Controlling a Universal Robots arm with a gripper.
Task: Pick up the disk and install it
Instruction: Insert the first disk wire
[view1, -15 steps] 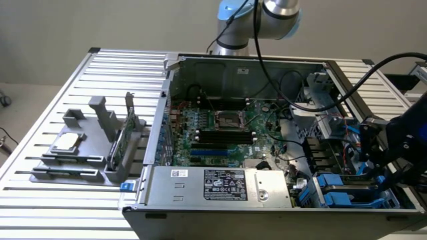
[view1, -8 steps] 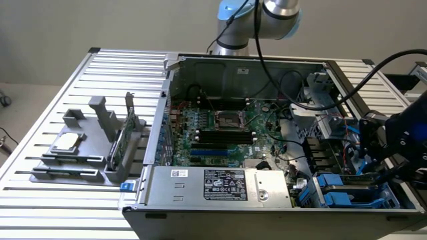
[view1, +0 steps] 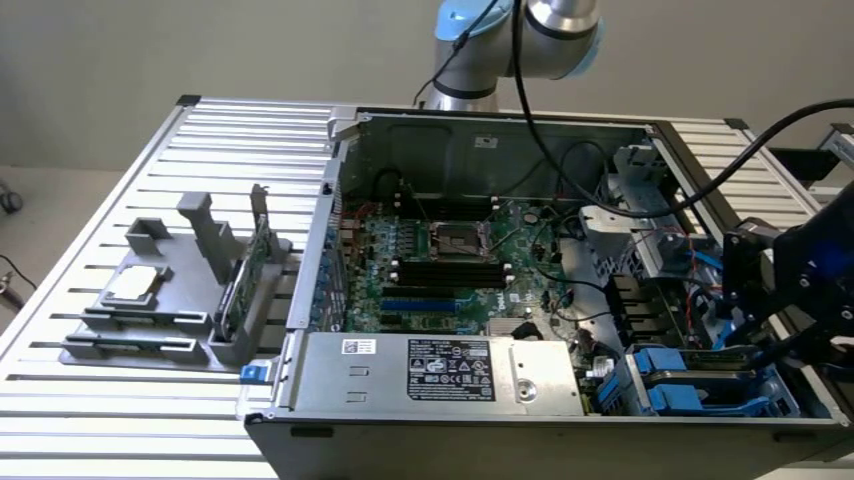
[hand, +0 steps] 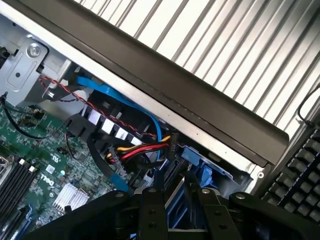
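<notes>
My gripper (view1: 745, 325) hangs over the drive bay at the exterior view's right end of the open computer case (view1: 441, 425). In the wrist view the two dark fingers (hand: 152, 210) stand close on a narrow blue-edged piece, the disk (hand: 176, 207), seen edge-on between them. Only blue strips of its carrier show; the metal face and label are hidden. The gripper (hand: 172, 186) points down at the bay, where another blue carrier (hand: 202, 162) sits beside the case wall.
Blue drive carriers (view1: 687, 385) fill the bay's front corner. Blue, red and yellow cables (hand: 142, 147) run close by. The motherboard (view1: 441, 260) and power supply (view1: 441, 370) take up the rest of the case. A grey holder (view1: 160, 320) with a silver chip (view1: 134, 285) and a green card (view1: 240, 280) stands to the left.
</notes>
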